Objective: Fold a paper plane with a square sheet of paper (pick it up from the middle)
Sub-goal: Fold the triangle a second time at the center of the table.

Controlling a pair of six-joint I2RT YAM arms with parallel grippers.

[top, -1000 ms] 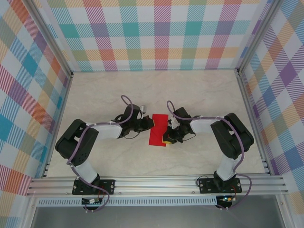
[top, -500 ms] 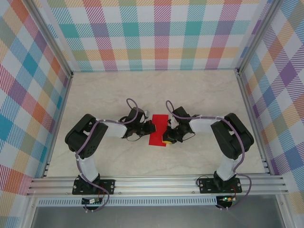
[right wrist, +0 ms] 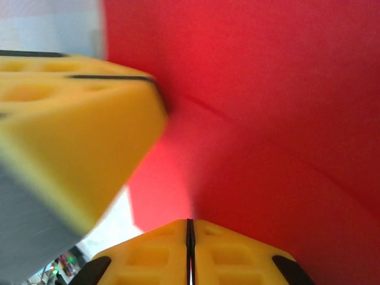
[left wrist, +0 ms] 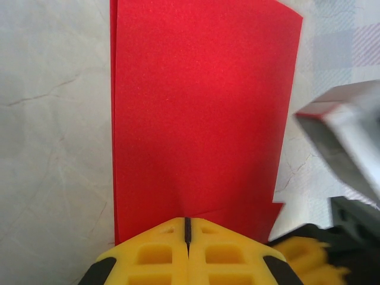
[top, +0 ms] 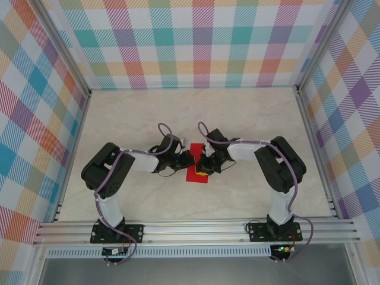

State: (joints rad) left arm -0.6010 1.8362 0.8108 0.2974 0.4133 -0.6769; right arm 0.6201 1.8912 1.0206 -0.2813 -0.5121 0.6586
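Right pincer (top: pixel 203 166) has slid left over the square sheet of paper (top: pixel 196 176), mid-frame on the desk (top: pixel 178 119); I see it and left pincer (left wrist: pixel 187 227) both clamped on paper, likely creasing.

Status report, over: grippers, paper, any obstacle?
Left gripper shut on paper. Right gripper shut on paper. Paper folded double. Grippers crowd each other.

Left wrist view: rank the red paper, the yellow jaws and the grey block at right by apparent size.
1. red paper.
2–3. left gripper jaws and grey block: look alike, both cropped, so unranked.
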